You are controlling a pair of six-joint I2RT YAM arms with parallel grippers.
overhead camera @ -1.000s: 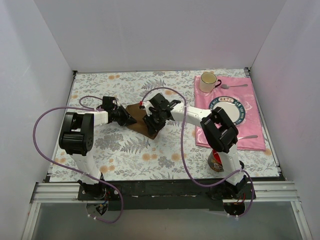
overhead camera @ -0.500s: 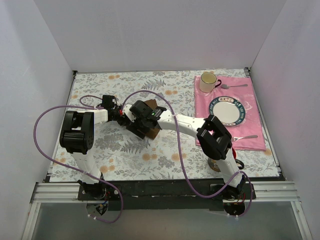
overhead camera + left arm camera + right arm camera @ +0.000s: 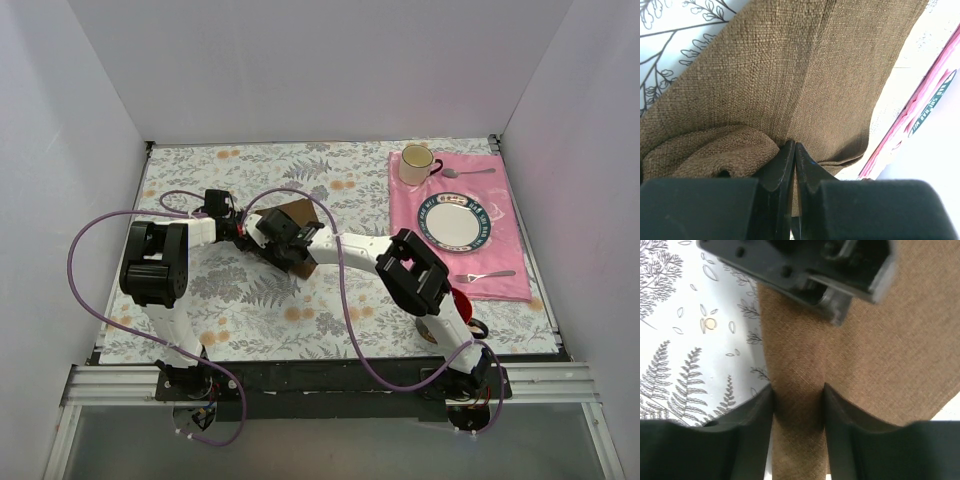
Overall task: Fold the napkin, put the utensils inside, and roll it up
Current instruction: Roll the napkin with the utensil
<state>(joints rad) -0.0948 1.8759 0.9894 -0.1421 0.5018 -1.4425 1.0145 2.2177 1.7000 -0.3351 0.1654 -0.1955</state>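
The brown napkin (image 3: 298,213) lies bunched on the fern-print tablecloth, mostly covered by both grippers. In the left wrist view the napkin (image 3: 790,75) shows a rolled lump at the lower left. My left gripper (image 3: 245,229) (image 3: 794,145) is shut, pinching a fold of cloth beside that lump. My right gripper (image 3: 273,233) (image 3: 798,390) straddles a rolled ridge of the napkin (image 3: 890,340), and both fingers press its sides. The left gripper's housing (image 3: 805,270) sits just ahead of it. The utensils are in plain view.
A pink placemat (image 3: 505,255) at the right carries a plate (image 3: 456,222), a cup (image 3: 416,163), a silver spoon (image 3: 470,172) and a silver fork (image 3: 487,274). A red can (image 3: 461,300) stands by the right arm's base. White walls enclose the table.
The right gripper swung left across the napkin to sit against the left gripper, opening on the way and closing again on the roll. The left gripper stayed put, shut.
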